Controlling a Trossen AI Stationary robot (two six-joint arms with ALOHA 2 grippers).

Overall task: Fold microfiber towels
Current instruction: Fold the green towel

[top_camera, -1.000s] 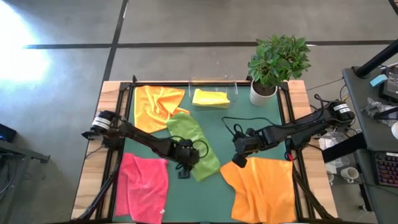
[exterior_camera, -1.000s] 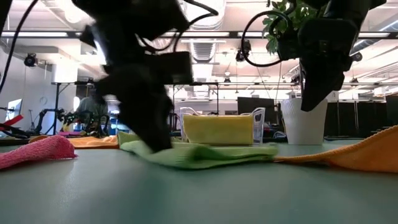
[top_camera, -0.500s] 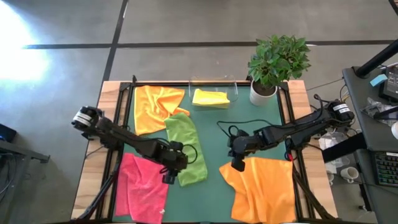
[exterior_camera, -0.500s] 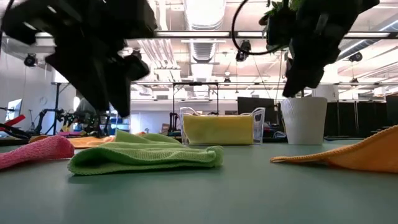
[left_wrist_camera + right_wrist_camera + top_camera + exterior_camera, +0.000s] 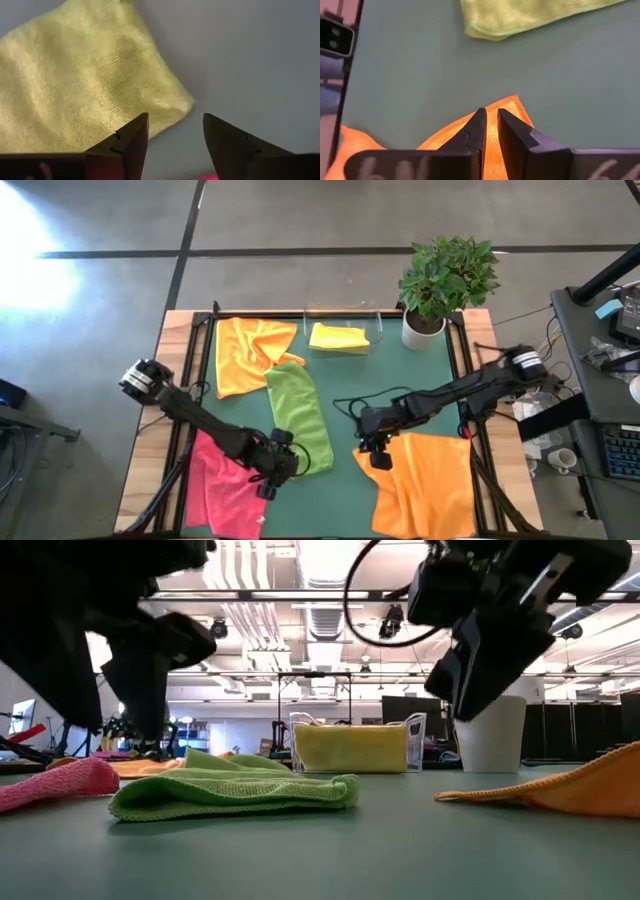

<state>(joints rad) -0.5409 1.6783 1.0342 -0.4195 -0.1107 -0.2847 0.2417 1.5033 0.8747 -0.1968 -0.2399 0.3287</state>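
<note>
A wooden-edged table [image 5: 145,470] with a green mat stands on a grey concrete floor [image 5: 300,215] crossed by dark seams. Beyond its far edge, long ceiling lights [image 5: 320,565] brighten an open workshop with white walls.

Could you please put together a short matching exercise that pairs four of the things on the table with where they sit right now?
Things:
1. yellow towel
2. lime green towel
3. pink towel
4. potted plant

Places:
A. far right corner of the green mat
B. folded, in the clear holder at the far edge
C. near left corner, beside the left gripper
D. folded into a strip, middle of the mat

Pairs: 1-B, 2-D, 3-C, 4-A
</note>
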